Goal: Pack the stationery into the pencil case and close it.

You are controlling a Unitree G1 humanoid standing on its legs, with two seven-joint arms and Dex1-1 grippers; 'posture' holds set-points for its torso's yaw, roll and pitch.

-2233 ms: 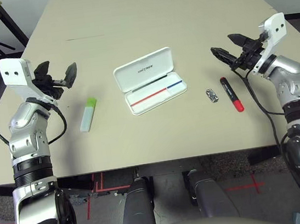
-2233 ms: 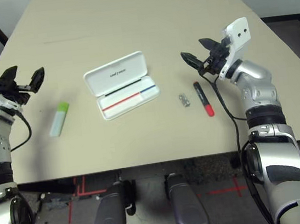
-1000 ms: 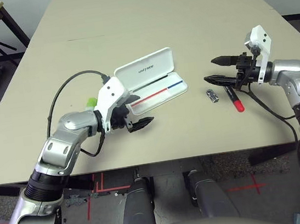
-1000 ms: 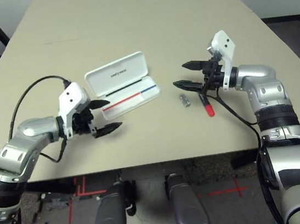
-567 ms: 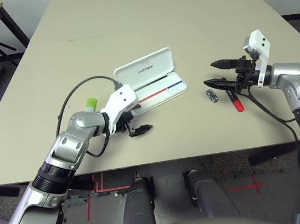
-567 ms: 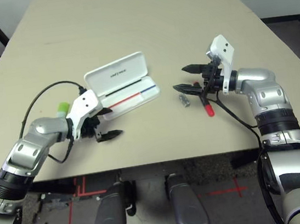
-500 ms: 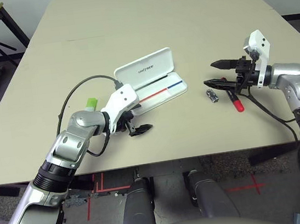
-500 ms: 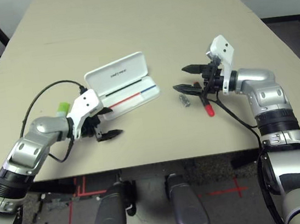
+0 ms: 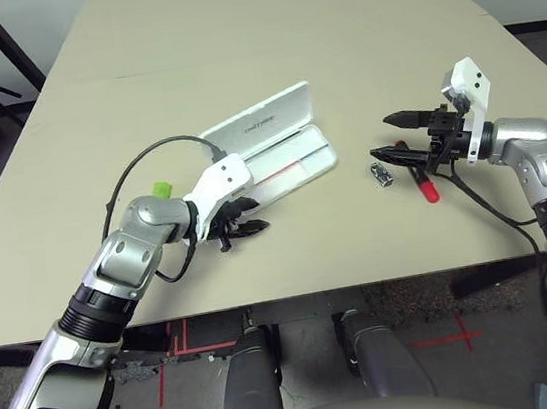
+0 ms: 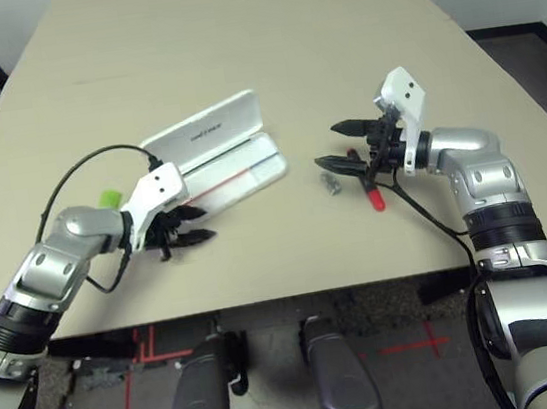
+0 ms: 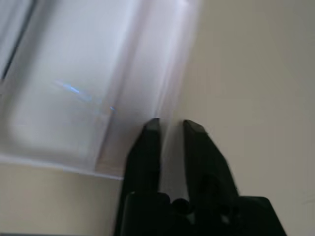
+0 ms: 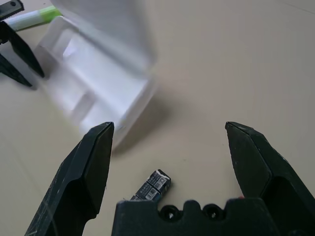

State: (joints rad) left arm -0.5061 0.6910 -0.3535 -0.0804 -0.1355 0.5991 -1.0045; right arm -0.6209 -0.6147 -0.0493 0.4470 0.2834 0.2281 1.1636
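Left gripper [image 9: 246, 228] now nearly closed beside pencil case [image 9: 271, 149]

Pencil case [image 9: 276, 149]: white, open, mid-table. Green-capped stick [image 9: 162, 190]: left of the case. Small labelled block and red-and-black marker [image 9: 424, 183]: side by side, right of the case.

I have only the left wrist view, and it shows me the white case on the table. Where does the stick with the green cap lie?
Observer: The white stick with lime-green cap lies on the table to the left of the pencil case, half hidden behind the left arm.
Operator: And the other two pieces?
Observer: The marker pen and the small labelled block lie side by side on the table, to the right of the case.
Operator: Is the right gripper busy?
Observer: No. The right gripper is open and holds nothing; it hangs just over the block and the marker.
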